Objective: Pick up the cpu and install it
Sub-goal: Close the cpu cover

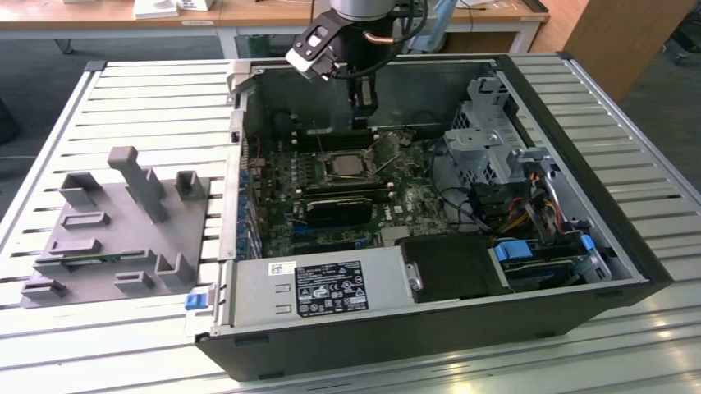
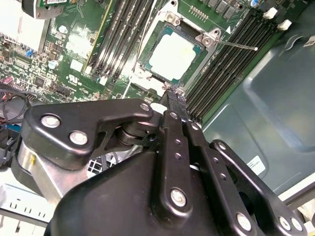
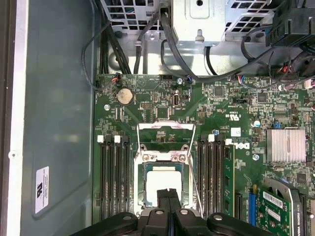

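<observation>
Now my gripper [image 1: 365, 108] hangs over the motherboard [image 1: 422, 193], fingers pressed together, holding nothing; the cpu [image 1: 348, 167] lies flat in its socket [image 3: 140, 191], almost straight below my fingertips, slightly nearer in the exterior view.

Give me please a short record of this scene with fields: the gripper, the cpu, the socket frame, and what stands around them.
gripper: shut, nothing seen between its fingers; it hangs over the cpu, and contact cannot be told
cpu: lies flat in its socket on the motherboard, silvery top up
socket frame: swung open, not covering the cpu
computer case: lies open on its side on the table
gray fixture: on the table, at the exterior view's left of the case
</observation>
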Controlling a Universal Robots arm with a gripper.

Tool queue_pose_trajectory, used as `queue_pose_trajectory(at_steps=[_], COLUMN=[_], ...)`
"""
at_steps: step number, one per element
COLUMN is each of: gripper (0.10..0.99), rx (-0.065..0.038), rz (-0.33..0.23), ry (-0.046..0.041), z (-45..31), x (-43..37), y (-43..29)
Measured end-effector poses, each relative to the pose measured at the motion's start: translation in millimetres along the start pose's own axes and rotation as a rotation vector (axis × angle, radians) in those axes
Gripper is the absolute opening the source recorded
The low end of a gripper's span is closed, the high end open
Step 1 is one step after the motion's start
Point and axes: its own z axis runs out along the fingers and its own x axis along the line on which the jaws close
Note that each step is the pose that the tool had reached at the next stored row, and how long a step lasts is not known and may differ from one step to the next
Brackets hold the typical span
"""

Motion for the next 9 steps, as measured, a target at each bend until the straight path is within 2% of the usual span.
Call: queue_pose_trajectory(at_steps=[9], gripper=[0.106], rx=[0.000], rz=[0.000], ry=[0.0001], z=[0.2], x=[0.1], y=[4.1])
